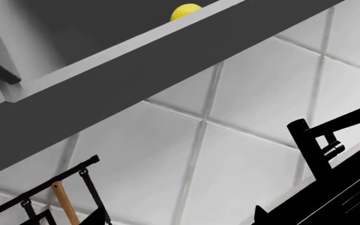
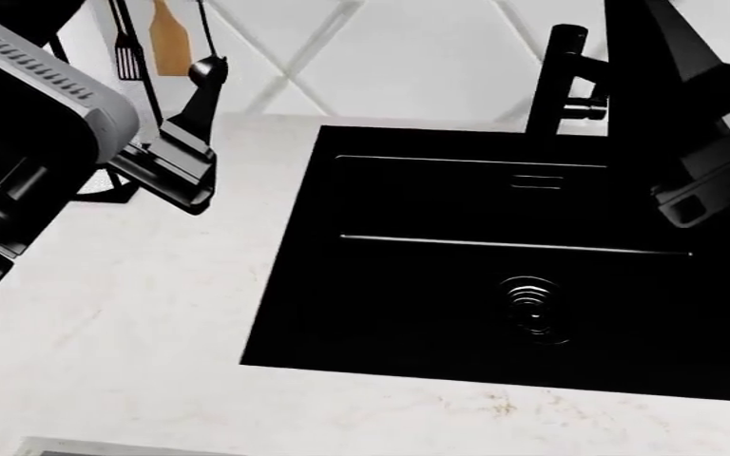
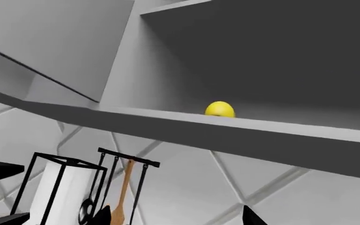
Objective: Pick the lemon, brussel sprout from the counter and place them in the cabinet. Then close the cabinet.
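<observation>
We see the lemon (image 3: pixel 219 109) on the cabinet shelf (image 3: pixel 243 129) above our pincers; their state we cannot tell. The brussel sprout is nowhere visible, so we risk shutting the cabinet without it.

A: Cabinet (image 3: pixel 261 61) mouth open, only the lemon (image 3: pixel 219 109) near the front lip. Room either side of it.

B: Below?

A: Utensil rack (image 3: pixel 120 187) and faucet (image 2: pixel 566 81) stand against the tiled wall. Counter (image 2: pixel 124 323) left of the sink (image 2: pixel 492 275) is bare.
</observation>
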Controlling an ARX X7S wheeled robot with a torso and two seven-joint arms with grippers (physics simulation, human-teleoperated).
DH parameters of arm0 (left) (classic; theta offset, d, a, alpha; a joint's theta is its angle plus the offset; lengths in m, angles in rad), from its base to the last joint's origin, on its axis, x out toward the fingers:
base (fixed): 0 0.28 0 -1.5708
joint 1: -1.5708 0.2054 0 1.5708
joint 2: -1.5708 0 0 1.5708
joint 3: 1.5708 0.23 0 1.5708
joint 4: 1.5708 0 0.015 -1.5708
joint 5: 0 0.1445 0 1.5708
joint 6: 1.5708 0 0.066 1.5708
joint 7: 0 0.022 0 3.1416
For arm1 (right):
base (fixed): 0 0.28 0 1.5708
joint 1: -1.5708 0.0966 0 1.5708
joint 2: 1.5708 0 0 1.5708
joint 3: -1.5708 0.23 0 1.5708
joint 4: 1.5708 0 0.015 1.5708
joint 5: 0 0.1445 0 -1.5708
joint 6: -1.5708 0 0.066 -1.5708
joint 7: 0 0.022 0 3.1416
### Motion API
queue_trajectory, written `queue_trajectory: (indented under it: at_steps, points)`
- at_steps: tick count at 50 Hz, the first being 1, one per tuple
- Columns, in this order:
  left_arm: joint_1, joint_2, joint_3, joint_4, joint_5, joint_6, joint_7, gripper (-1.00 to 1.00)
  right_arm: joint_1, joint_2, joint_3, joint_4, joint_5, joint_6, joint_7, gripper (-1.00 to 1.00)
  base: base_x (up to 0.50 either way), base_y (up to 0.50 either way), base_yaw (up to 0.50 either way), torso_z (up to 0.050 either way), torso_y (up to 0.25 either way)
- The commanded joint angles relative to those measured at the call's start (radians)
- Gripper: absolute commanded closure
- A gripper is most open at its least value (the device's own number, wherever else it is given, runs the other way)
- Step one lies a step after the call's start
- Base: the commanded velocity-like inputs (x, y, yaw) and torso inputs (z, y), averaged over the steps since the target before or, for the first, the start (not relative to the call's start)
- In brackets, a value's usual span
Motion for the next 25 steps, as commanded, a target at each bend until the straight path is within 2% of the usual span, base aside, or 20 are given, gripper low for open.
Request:
queue_trajectory:
  at_steps: [1,7,15,25]
  points:
    - [0.004,-0.003,0.001,0.000,0.000,0.004,-0.001,-1.00,-0.014,0.000,0.010,-0.001,0.002,-0.010,0.000,-1.00,-0.01,0.07,0.00,0.000,0.000]
    - [0.003,-0.003,0.003,-0.001,-0.001,0.005,-0.003,-1.00,-0.021,0.001,0.011,-0.001,-0.003,-0.012,-0.003,-1.00,-0.01,0.10,0.00,0.000,0.000]
    - [0.005,-0.005,0.005,-0.001,-0.004,0.004,-0.004,-1.00,-0.031,0.000,0.018,0.000,0.008,-0.019,0.001,-1.00,-0.02,0.29,0.00,0.000,0.000]
    - [0.008,-0.010,0.004,-0.002,-0.004,0.009,-0.005,-1.00,-0.029,0.001,0.018,0.001,0.018,-0.022,0.004,-1.00,0.08,0.05,0.00,0.000,0.000]
